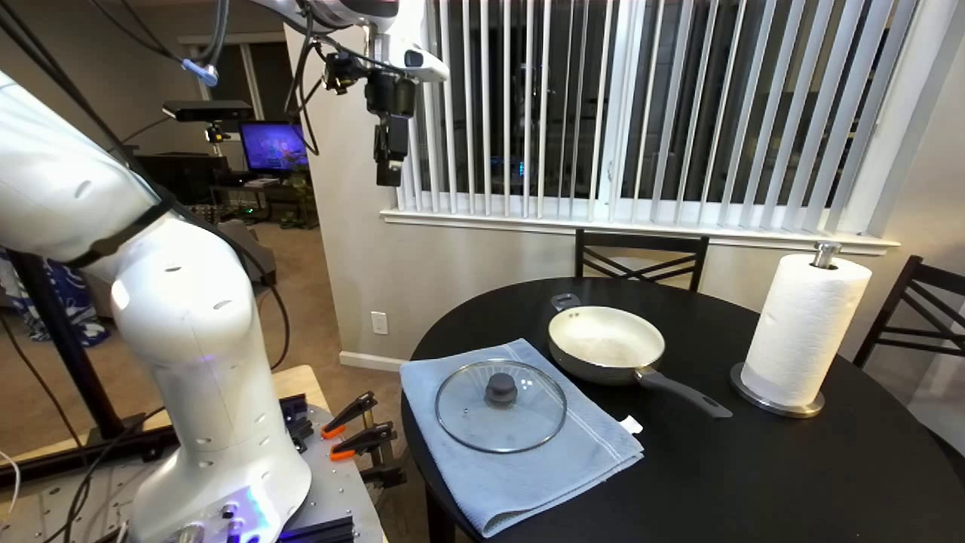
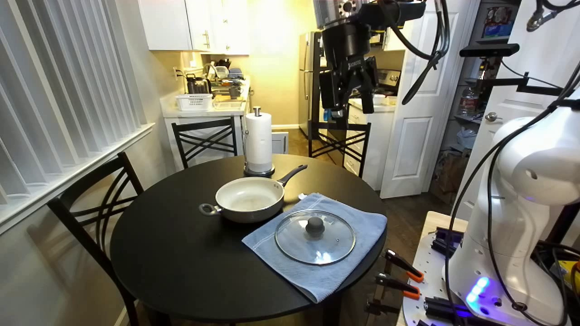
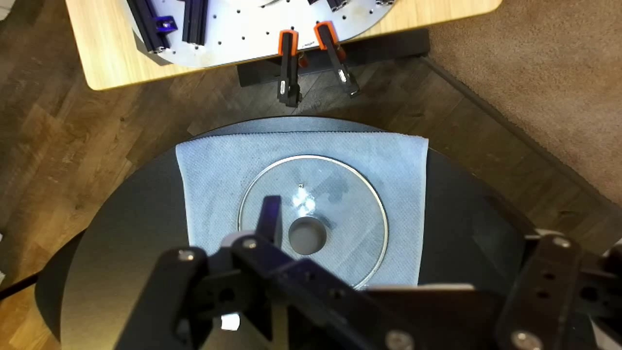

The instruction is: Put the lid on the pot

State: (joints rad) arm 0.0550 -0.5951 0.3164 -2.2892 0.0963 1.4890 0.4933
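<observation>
The gripper [image 2: 352, 111] hangs in the air, well above everything on the round black table [image 1: 754, 483]. Its fingers [image 3: 270, 218] are spread, with a clear gap between them in an exterior view — it is released.

Below the gripper and well apart from it, the glass lid [image 1: 501, 422] lies flat on the folded blue cloth [image 1: 528, 483], its dark knob [image 3: 307, 236] facing up. In the wrist view the knob shows just beside one finger, though it sits far lower than the fingertips.

Also lower than the gripper, the pot [image 2: 248, 199] stands upright on the table, farther from the arm's base [image 1: 219, 483] than the lid is, its cream-white inside facing up. It is just beside the cloth — whether the two touch I cannot tell. The long handle [image 2: 294, 173] points away from the lid and ends apart from the paper towel roll [image 1: 805, 332], which stands upright below gripper height, beyond the pot. A dark chair [image 1: 641, 241], lower than the gripper too, stands by the table. On the base side, beneath the gripper, are orange-tipped clamps [image 3: 290, 68].
</observation>
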